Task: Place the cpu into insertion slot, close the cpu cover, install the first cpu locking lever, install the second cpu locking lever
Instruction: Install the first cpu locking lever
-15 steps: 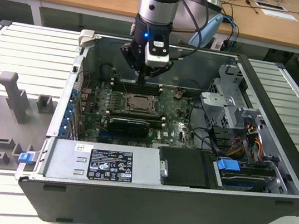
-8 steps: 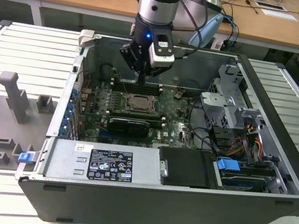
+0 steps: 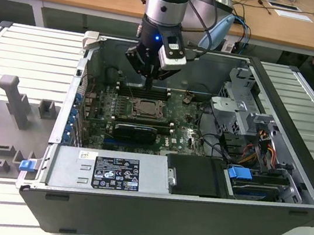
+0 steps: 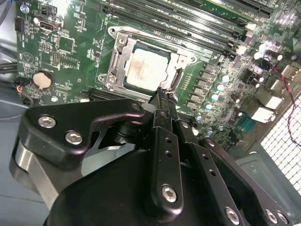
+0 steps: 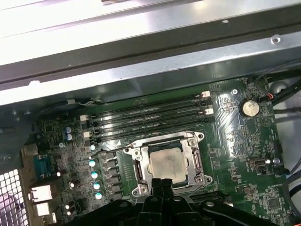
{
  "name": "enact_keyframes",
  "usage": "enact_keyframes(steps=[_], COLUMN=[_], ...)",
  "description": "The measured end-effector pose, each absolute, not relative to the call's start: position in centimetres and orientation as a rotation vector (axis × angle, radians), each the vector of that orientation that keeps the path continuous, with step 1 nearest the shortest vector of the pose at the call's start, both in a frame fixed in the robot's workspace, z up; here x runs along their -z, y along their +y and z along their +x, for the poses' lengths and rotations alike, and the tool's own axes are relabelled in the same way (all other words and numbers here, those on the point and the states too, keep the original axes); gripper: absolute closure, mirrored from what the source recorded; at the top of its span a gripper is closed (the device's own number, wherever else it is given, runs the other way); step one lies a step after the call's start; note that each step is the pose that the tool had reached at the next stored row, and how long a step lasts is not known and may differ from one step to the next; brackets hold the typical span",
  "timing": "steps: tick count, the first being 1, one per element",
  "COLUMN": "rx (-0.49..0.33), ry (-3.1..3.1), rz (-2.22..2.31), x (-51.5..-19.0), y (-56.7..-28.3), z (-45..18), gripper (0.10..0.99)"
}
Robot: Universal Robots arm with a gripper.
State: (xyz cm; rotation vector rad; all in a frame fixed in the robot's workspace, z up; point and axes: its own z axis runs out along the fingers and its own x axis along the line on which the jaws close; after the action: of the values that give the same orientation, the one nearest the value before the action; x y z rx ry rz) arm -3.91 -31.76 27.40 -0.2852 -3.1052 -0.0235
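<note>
Pincer [image 4: 164, 97] clenched on nothing, its tip hovering above the insertion slot [image 4: 109, 80] at one edge. The cpu [image 4: 146, 68] lies inside that slot, with the cpu cover [image 4: 175, 61] seemingly down around it. Lever locking looks to be in hand, and it calls for a steady push along that edge.

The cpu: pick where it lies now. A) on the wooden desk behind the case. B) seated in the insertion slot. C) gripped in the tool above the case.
B: in both wrist views the cpu lies flat inside the insertion slot, the tool in the air above it.
</note>
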Motion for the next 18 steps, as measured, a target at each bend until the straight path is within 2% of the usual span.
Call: enact_keyframes(steps=[18], rx=[0.021], ry=[-3.117], rz=[-0.048], x=[-27.40], y=[-31.76], z=[-3.91], gripper=[0.980])
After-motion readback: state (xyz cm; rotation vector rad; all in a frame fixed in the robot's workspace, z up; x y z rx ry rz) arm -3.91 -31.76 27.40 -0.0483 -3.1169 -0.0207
